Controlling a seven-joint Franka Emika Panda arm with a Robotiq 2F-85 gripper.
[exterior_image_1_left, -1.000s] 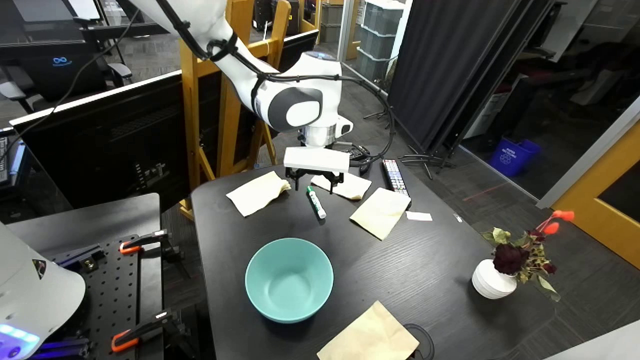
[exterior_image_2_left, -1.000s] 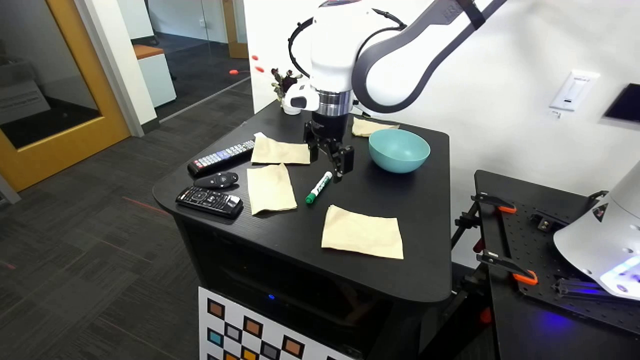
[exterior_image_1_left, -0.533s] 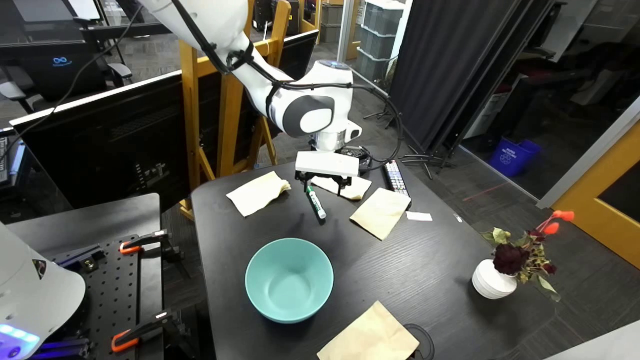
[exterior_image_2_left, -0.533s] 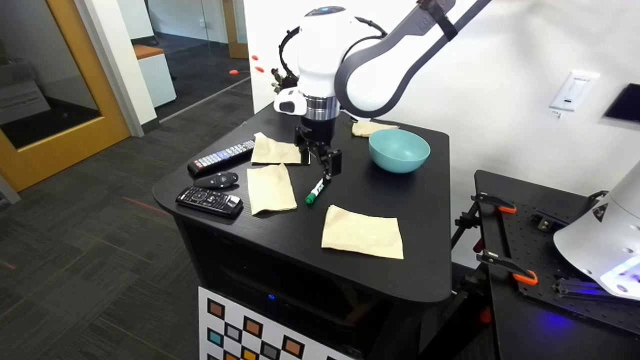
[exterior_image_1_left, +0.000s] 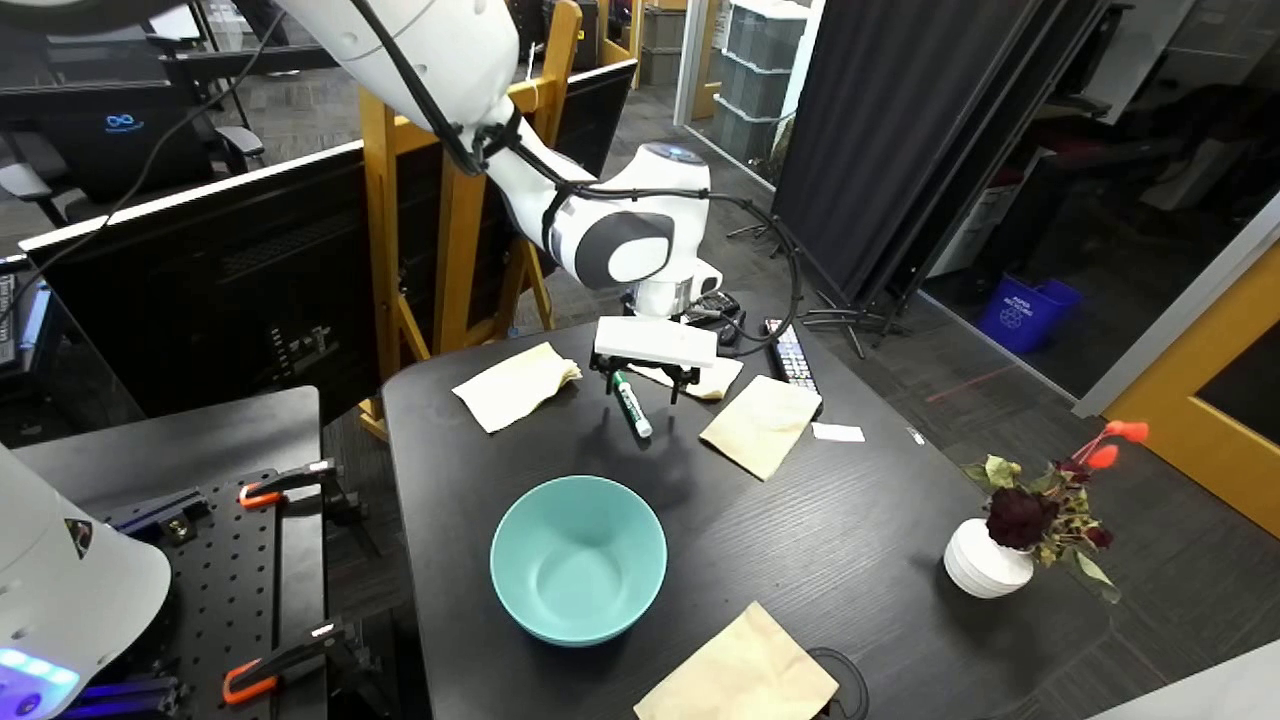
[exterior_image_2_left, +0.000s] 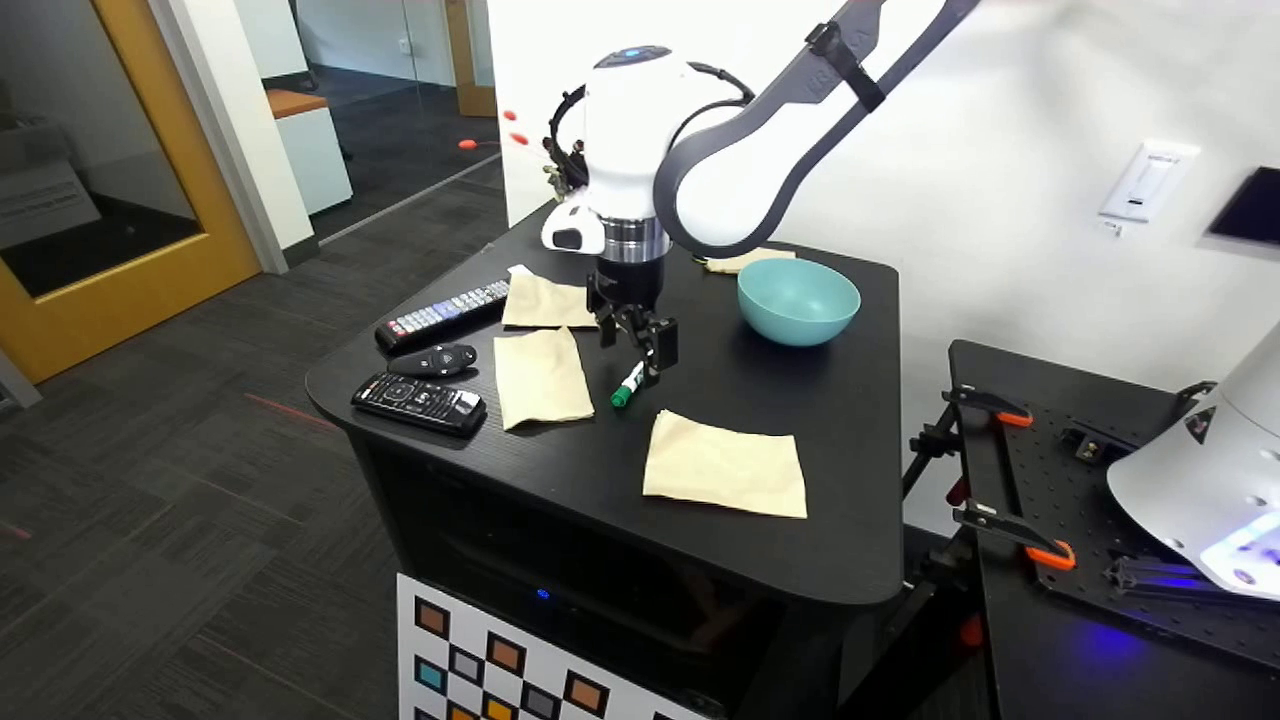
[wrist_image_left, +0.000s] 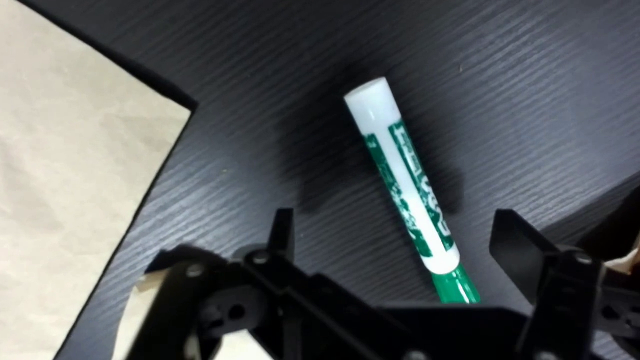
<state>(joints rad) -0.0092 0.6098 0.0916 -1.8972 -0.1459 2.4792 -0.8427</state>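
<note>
Fine, ridged grain was shown across the dark tabletop (wrist_image_left: 240, 190), and faint creases were seen in the folded beige napkins (wrist_image_left: 75, 175). A smooth, round teal bowl (exterior_image_1_left: 579, 560) was set near the marker (wrist_image_left: 409, 187), and one napkin (exterior_image_1_left: 722, 380) was partly blocked from sight by the pincer (exterior_image_1_left: 641, 396) in an exterior view. Three black remotes (exterior_image_2_left: 420, 402) and a ribbed white vase (exterior_image_1_left: 987, 560) of flowers (exterior_image_1_left: 1020, 515) were placed farther away. The pincer was held above the tabletop, its fingers spread well apart. Between them in the wrist view the marker was laid flat on the tabletop — a slim white tube with green printed panels, its green end partly covered.
</note>
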